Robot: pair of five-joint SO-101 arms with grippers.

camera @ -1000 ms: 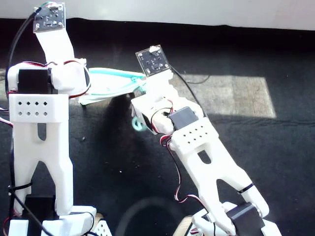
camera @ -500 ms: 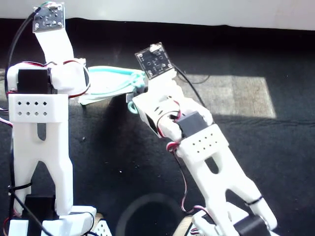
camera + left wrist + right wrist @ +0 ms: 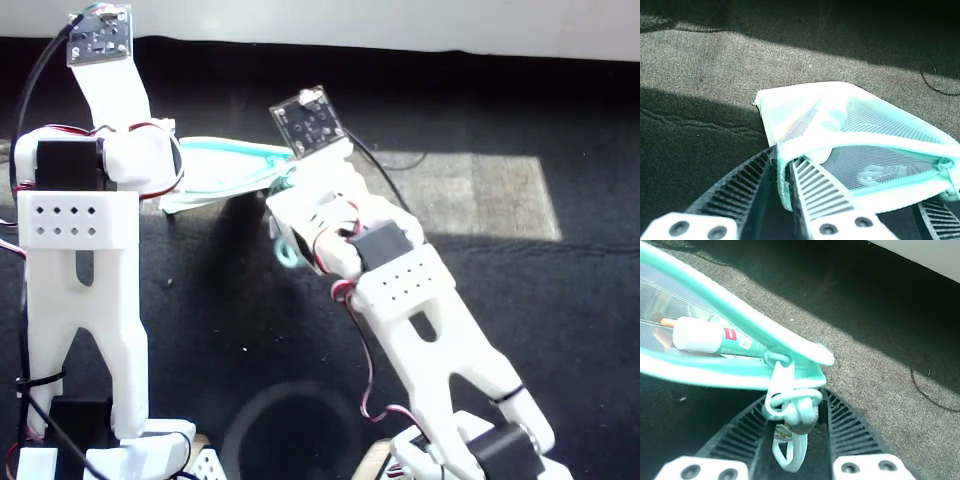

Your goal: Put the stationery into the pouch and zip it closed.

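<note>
A mint mesh pouch (image 3: 225, 170) is held above the dark cloth between the two arms. My left gripper (image 3: 780, 157) is shut on the pouch's (image 3: 860, 135) end, one finger (image 3: 815, 190) inside the open mouth and one outside. At the other end my right gripper (image 3: 792, 402) is shut on the zipper pull (image 3: 782, 375), whose mint cord loop (image 3: 790, 450) hangs between the fingers. Through the mesh I see a white tube (image 3: 700, 335) and a pencil tip (image 3: 667, 322) inside. In the high view the right gripper (image 3: 285, 185) sits at the pouch's right end, with the loop (image 3: 285, 252) dangling below it.
A dark cloth covers the table, with a sunlit patch (image 3: 480, 195) to the right of the pouch. A thin black cable (image 3: 400, 165) runs behind the right arm and lies on the cloth (image 3: 930, 390). A white wall strip (image 3: 400, 30) bounds the back.
The right arm shifted its wrist away from the pouch, lifting the cord loop, then came back to nearly where it was. The left arm and the pouch have stayed put.
</note>
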